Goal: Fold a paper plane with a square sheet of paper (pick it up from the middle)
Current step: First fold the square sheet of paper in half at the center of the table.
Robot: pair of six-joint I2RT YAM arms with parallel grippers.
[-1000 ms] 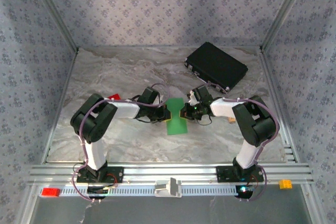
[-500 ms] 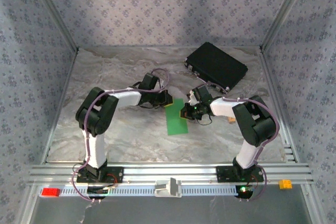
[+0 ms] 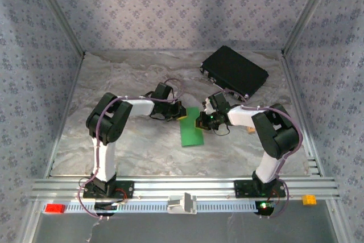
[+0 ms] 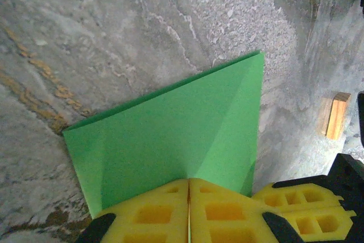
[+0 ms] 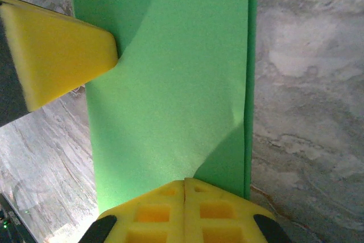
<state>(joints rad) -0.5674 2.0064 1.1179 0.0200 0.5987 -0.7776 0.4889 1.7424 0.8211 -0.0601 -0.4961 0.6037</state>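
Case [image 3: 234, 72], black, lid shut, at upper right of the top view; contents hidden. Paper sheet [image 3: 191, 132], bright green, folded to a narrow strip, on counter [image 3: 131, 146] at frame centre. Long axis near top-to-bottom, upper end tipped slightly left. Left fingers [image 4: 153, 214] pressed shut on strip's left edge near upper end. Right fingers [image 5: 219, 211] pinched shut on opposite edge. Diagonal creases visible in left wrist view.

The sheet of paper [image 3: 191, 131] was plain bright green, the pads [image 4: 224, 211] of the left tool [image 4: 189, 189] and right tool [image 5: 185, 189] yellow, the counter [image 3: 131, 146] grey marble with pale and brownish veins, the case [image 3: 234, 72] black, and the walls [image 3: 170, 9] grey-blue with small floral repeats.
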